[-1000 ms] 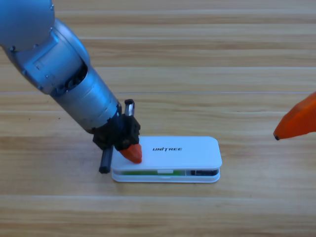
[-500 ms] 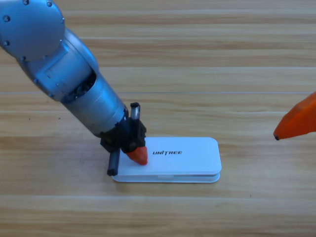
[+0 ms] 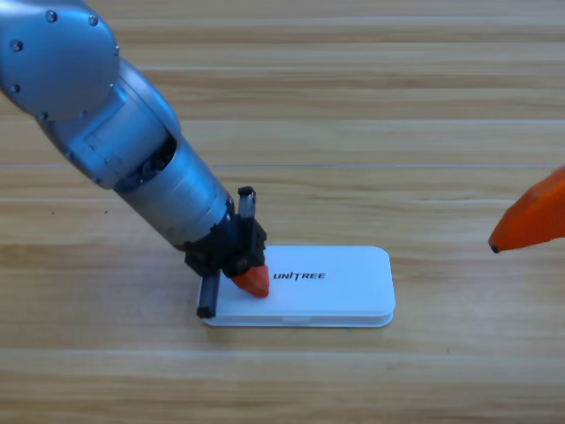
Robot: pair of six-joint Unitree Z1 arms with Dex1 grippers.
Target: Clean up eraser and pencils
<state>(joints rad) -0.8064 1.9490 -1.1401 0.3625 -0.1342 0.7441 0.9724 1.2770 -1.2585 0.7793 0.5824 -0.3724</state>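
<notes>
Lowered since before, left gripper (image 3: 253, 280) presses shut white case (image 3: 327, 287).

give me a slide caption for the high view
Left gripper presses on the closed white case lid; right gripper waits at the right edge.

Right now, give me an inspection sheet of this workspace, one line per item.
Surface: wooden table, light planks.
Job's things: white case lies flat with its lid down; eraser and pencils not visible.
Clutter: nothing seen.
Grippers: left end effector is pressed tip-down on the case lid's left end, beside the UNITREE lettering. Right end effector waits at the right edge, only an orange tip showing, cut off by the edge.
Cables: nothing seen.
Surroundings: only tabletop in view.
</notes>
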